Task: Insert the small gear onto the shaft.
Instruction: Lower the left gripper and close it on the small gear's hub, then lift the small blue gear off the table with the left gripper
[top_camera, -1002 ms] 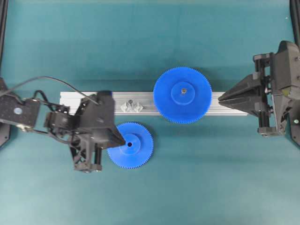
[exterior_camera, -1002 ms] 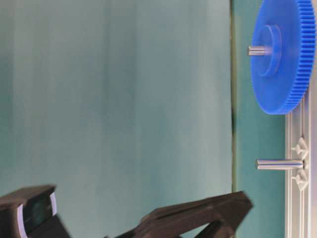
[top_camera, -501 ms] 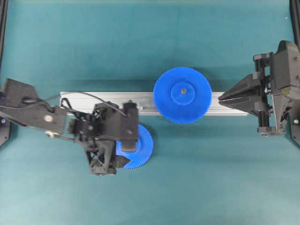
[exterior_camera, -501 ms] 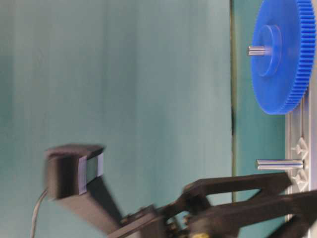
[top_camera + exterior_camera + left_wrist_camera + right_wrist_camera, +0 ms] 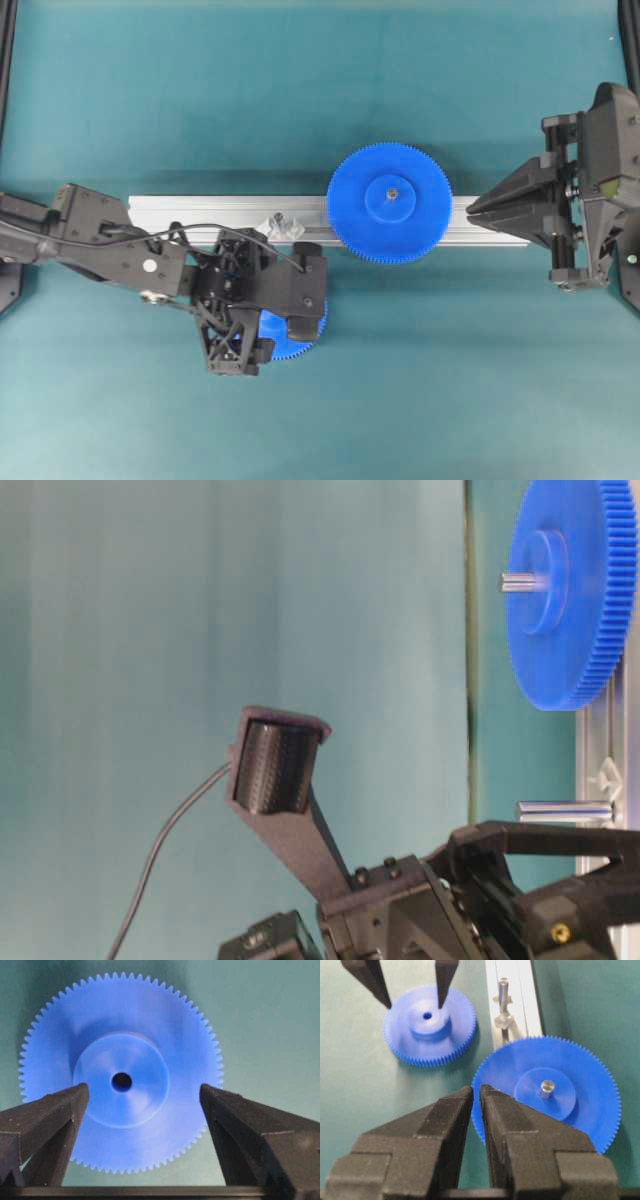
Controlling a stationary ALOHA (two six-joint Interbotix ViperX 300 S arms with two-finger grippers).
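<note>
The small gear (image 5: pixel 121 1072) lies flat on the green table, hub up, just in front of the rail. In the overhead view only its edge (image 5: pixel 285 347) shows under my left gripper (image 5: pixel 285 305). That gripper (image 5: pixel 144 1091) is open and points down over the gear, one finger (image 5: pixel 444 982) on each side of the hub, not touching it. The gear also shows in the right wrist view (image 5: pixel 429 1025). The shaft (image 5: pixel 281 221) stands upright and bare on the rail beside it, and shows in two more views (image 5: pixel 563 811) (image 5: pixel 503 995). My right gripper (image 5: pixel 476 1089) is shut and empty at the rail's right end (image 5: pixel 470 210).
A wider blue gear (image 5: pixel 390 203) sits on its own pin on the grooved aluminium rail (image 5: pixel 190 212), right of the shaft. It also shows in the table-level view (image 5: pixel 575 590) and just ahead of my right gripper (image 5: pixel 547 1090). Black frame posts stand at the table's corners.
My left arm has swung right and tipped down over the small gear, covering most of it, with the open fingers now astride the hub. The right arm and both gears have not moved.
</note>
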